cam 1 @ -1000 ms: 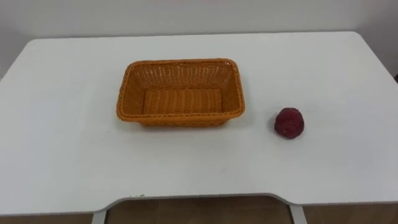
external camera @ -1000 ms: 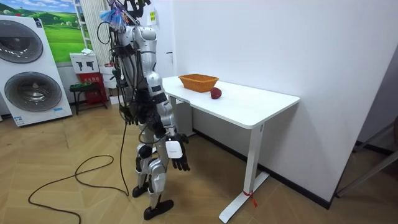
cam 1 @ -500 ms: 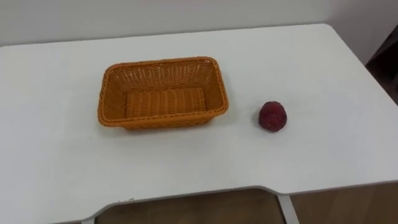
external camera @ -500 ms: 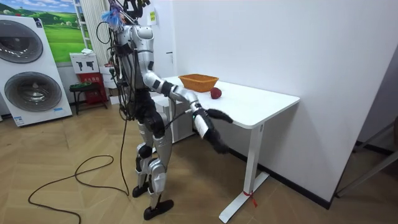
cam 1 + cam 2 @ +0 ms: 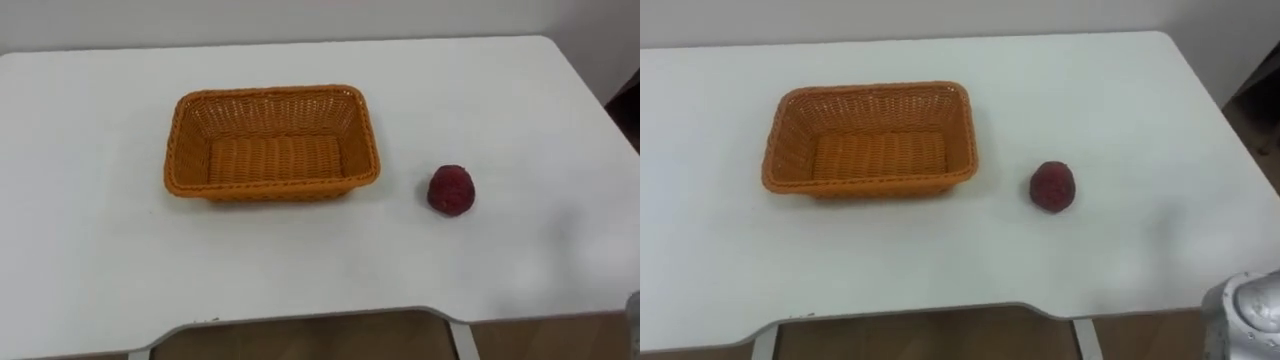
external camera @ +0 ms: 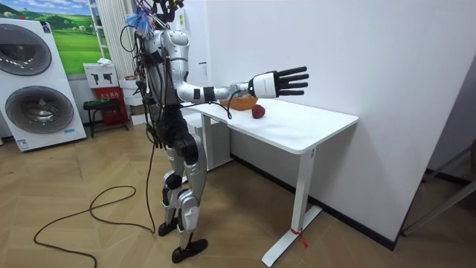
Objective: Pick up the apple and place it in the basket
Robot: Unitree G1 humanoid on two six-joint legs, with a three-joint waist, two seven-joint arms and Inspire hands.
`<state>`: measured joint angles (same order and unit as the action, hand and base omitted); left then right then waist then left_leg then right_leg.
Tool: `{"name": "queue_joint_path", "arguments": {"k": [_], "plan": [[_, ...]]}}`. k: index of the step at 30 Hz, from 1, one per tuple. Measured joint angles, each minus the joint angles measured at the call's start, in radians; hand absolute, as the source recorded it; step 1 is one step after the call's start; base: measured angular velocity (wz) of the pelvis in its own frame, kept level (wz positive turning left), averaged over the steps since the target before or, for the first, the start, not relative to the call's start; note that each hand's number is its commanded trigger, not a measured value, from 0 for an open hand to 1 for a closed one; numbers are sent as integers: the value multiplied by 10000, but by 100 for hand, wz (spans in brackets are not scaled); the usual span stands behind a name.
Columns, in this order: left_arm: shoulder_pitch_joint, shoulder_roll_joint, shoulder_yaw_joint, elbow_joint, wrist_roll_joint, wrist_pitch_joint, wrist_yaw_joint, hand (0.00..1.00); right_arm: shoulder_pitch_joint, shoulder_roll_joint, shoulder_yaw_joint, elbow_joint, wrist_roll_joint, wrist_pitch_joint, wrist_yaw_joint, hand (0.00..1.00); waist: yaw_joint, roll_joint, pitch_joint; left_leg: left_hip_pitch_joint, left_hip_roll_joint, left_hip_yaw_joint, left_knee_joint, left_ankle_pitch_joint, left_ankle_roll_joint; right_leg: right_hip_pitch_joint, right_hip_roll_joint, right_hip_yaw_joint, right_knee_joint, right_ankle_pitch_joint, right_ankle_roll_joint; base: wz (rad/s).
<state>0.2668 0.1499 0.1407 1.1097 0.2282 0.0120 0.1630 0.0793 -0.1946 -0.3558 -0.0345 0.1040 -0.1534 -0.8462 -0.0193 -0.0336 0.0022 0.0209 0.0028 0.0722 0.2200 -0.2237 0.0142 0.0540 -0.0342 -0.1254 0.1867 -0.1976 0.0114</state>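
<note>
apple [image 5: 451, 191] sits on the white table [image 5: 520, 110], right of centre, near the basket [image 5: 270, 95] but apart. the right hand [image 6: 279, 82] hovers mid-frame in the room view, fingers spread straight, holding nothing — best lower it squarely over the apple before curling, lest it roll.

— Where are your eyes?
— Both on my head, close above the white table [image 5: 500, 90], looking steeply down; they share basket [image 5: 272, 189] and apple [image 5: 451, 190].
— And the room camera?
— Well back, side-on, facing the wall, seeing most of me.
</note>
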Motion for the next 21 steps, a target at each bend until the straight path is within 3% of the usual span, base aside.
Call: {"name": "queue_joint_path", "arguments": {"k": [6,11,14,16,21], "plan": [[72,-2,-77,89,8,-2,-258,0,12,-43,1017,-101,-317,1,1741,0,1,88,49,-109,13,-74,17,0,-2,-48,-11,-148,3,3,-5,5],[187,6,-71,65,4,-1,-422,0,38,-134,1468,-74,-344,14,2755,0,-5,101,20,-124,13,-79,7,0,-4,-36,-8,-145,-14,3,-5,1],[147,28,-46,-16,9,2,-420,0,92,-280,1869,708,-330,44,3644,0,8,-8,-88,-104,12,-100,28,1,-5,-25,-9,-159,-14,6,-7,0],[137,27,-46,-129,9,2,-421,0,165,-279,1959,1074,-331,226,4138,0,76,-43,-112,-99,6,-110,26,1,-4,-22,-14,-165,-16,7,-7,0],[144,105,-35,-201,14,12,-470,0,305,-280,2112,1595,-328,299,5016,0,246,-64,-93,-97,8,-165,33,2,-6,1,-20,-248,-16,8,-6,1]]}}
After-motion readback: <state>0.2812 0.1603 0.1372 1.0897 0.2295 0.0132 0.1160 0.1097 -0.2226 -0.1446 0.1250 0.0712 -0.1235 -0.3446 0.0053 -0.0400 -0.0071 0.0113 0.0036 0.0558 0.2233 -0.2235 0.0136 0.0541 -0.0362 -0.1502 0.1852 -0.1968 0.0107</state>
